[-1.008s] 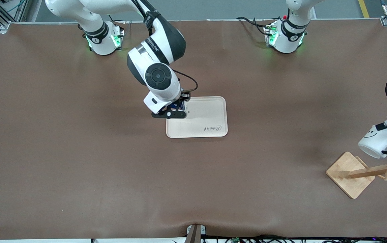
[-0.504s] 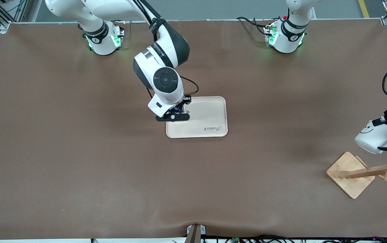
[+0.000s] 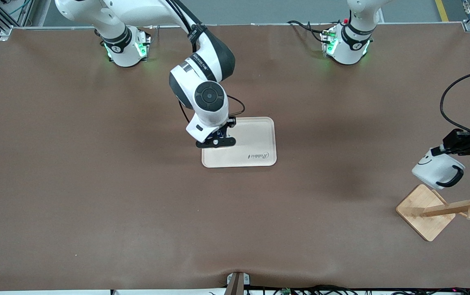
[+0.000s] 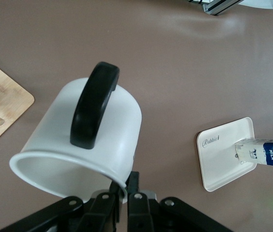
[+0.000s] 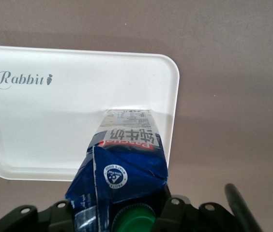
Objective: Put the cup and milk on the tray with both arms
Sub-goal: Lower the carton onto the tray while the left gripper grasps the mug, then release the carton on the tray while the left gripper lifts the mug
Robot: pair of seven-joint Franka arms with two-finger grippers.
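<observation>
Front view: The right gripper [image 3: 218,138] is low over the tray [image 3: 255,141], at the tray's end toward the right arm. Its fingers are opening around the milk [image 3: 220,132], but only a small blue bit of the carton peeks out under the wrist. The tray lies flat near the middle of the brown table [image 3: 96,184]. The left gripper [image 3: 444,150] is up in the air near the left arm's end of the table. It holds the cup [image 3: 437,171] by the rim. The cup is tipped, with its black handle toward the front camera and part of its smiley face showing. It hangs just above the wooden rack [image 3: 444,209], over the edge of the rack's square base.

Left wrist view: The cup [image 4: 85,140] fills much of the picture. Its black handle [image 4: 94,111] faces the camera. The left gripper [image 4: 122,195] has its fingers pinched tight on the cup's rim. A corner of the wooden rack [image 4: 3,108] shows beside the cup. Well apart, the tray [image 4: 219,159] lies on the table, and the milk [image 4: 267,154] stands on it.

Right wrist view: The milk [image 5: 124,164] is between the right gripper's opening fingers, with its green cap [image 5: 135,218] close to the camera. The pale bottom of the milk meets the tray [image 5: 44,130] near the end away from the word "Rabbit".
</observation>
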